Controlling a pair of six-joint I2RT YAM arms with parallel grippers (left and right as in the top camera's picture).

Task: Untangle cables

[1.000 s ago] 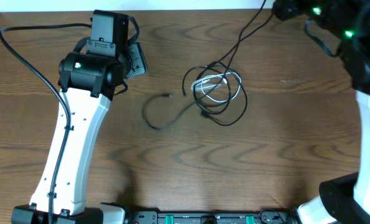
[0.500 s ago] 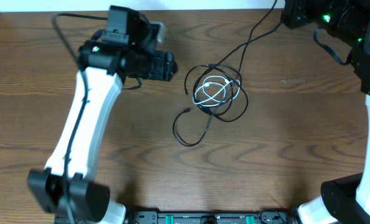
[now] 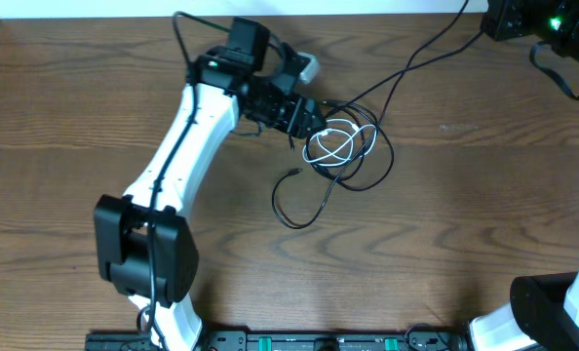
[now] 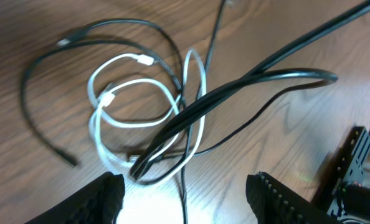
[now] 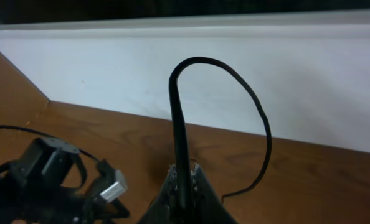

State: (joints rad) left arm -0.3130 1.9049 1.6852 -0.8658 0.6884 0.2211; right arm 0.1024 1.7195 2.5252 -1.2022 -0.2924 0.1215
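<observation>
Swung across from the upper left of the overhead frame, the left arm (image 3: 187,136) now reaches the cables (image 3: 333,146), tangled just above the centre of the table (image 3: 465,244). The left gripper (image 4: 185,205) hangs over the knot with its fingers apart, a white cable (image 4: 96,127) looped among black ones. At upper right, the right gripper (image 5: 184,186) is clamped on a black cable (image 5: 180,124) that arcs upward.

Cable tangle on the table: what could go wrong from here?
The open left pincer may close on the white cable and black loops together, dragging the whole knot. The right pincer grips a black cable that seems to run into the knot; pulling could cinch it tighter.
</observation>
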